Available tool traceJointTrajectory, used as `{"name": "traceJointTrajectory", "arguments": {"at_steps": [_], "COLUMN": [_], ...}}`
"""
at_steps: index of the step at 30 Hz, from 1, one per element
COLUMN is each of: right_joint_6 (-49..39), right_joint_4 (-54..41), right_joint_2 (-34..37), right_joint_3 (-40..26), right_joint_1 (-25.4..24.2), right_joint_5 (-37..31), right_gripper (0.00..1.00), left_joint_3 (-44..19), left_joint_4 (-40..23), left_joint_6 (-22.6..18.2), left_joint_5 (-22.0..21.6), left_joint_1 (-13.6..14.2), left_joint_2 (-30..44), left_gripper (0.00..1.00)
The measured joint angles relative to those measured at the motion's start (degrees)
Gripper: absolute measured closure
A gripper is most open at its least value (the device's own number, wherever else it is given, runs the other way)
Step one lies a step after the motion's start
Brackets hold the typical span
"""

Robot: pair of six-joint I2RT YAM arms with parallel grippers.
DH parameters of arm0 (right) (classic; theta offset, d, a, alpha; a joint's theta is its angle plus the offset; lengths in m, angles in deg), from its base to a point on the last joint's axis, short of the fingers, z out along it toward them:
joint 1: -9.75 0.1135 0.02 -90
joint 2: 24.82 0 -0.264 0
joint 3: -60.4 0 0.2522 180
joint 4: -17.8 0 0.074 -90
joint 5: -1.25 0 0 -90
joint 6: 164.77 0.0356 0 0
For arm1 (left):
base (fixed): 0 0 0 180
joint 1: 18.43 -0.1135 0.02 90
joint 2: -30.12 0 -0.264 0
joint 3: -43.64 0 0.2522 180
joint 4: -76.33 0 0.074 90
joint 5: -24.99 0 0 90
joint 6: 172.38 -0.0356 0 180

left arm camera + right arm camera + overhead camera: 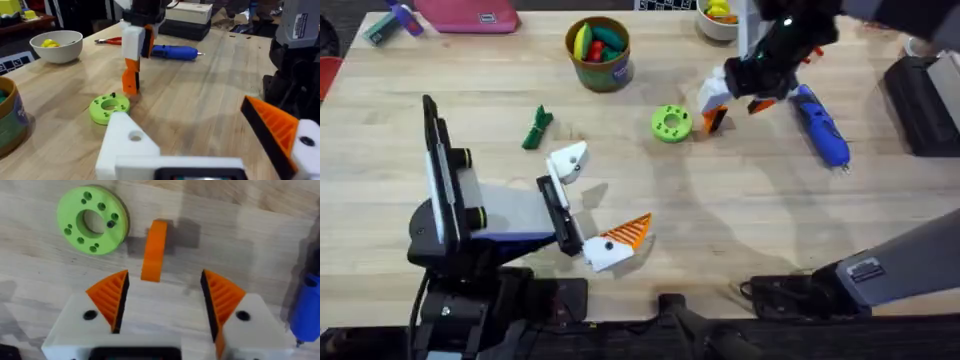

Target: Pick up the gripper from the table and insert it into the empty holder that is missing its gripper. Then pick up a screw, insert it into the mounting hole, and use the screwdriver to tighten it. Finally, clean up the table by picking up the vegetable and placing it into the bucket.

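Toward the back of the desk (740, 210), just right of centre, the right hand (162, 297) points down, fingers spread, just above the gripper (154, 257); the left hand (595, 205) lies spread near left.

A light wooden table (740, 210) carries the bucket (599, 55), a white bowl (717, 22), the vegetable (536, 129), a green disc (671, 123), the gripper (716, 120), the blue screwdriver (820, 125), red pliers (109, 41) and a pink case (470, 14).
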Motion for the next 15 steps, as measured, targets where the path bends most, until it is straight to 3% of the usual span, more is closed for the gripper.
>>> {"name": "traceJointTrajectory", "arguments": {"at_steps": [10,15], "right_joint_6": [3.7,4.5], "right_joint_4": [3.8,4.5], "right_joint_2": [2.6,2.8], "right_joint_3": [0.1,0.1], "right_joint_1": [1.1,1.1], "right_joint_5": [-1.0,-1.0], "right_gripper": [0.34,0.553], "left_joint_3": [0.0,0.0], "left_joint_4": [0.0,0.0], "left_joint_6": [0.0,0.0], "left_joint_5": [0.0,0.0], "left_joint_1": [0.0,0.0], "left_joint_2": [0.0,0.0], "left_gripper": [0.013,0.013]}}
